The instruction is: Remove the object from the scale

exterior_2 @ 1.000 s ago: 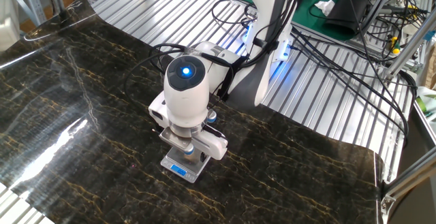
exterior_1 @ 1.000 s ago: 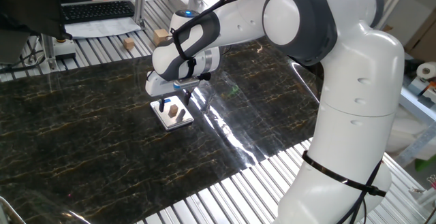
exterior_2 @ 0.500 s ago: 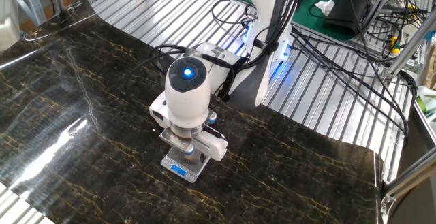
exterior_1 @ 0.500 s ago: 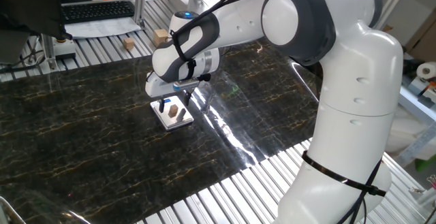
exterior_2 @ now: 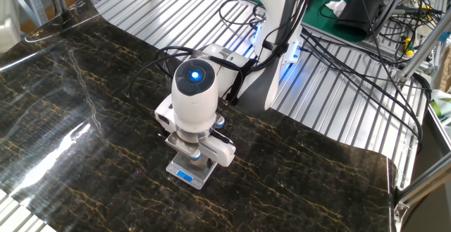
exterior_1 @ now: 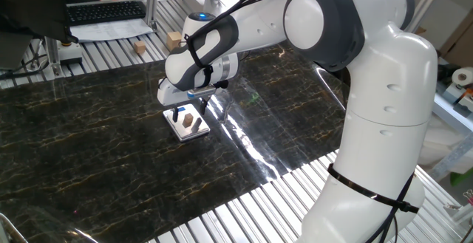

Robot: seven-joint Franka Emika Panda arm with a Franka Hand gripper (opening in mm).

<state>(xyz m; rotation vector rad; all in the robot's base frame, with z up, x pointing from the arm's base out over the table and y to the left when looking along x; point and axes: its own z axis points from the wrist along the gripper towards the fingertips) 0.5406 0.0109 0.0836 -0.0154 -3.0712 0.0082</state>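
The scale (exterior_1: 194, 130) is a small white plate lying on the dark marble mat; in the other fixed view (exterior_2: 189, 175) its blue strip faces the camera. The object, a tiny tan cube (exterior_1: 189, 117), sits on the plate. My gripper (exterior_1: 188, 112) is lowered right over the scale with its jaws apart around the cube. One dark finger (exterior_1: 177, 114) stands just left of the cube with a gap between them. In the other fixed view the wrist hides the cube and most of the gripper (exterior_2: 194, 163).
A larger pale wooden block (exterior_1: 174, 39) and another small wooden cube (exterior_1: 140, 48) lie on the ribbed metal table behind the mat. A keyboard (exterior_1: 103, 11) sits at the back left. Black cables (exterior_2: 331, 70) trail across the metal surface behind the arm.
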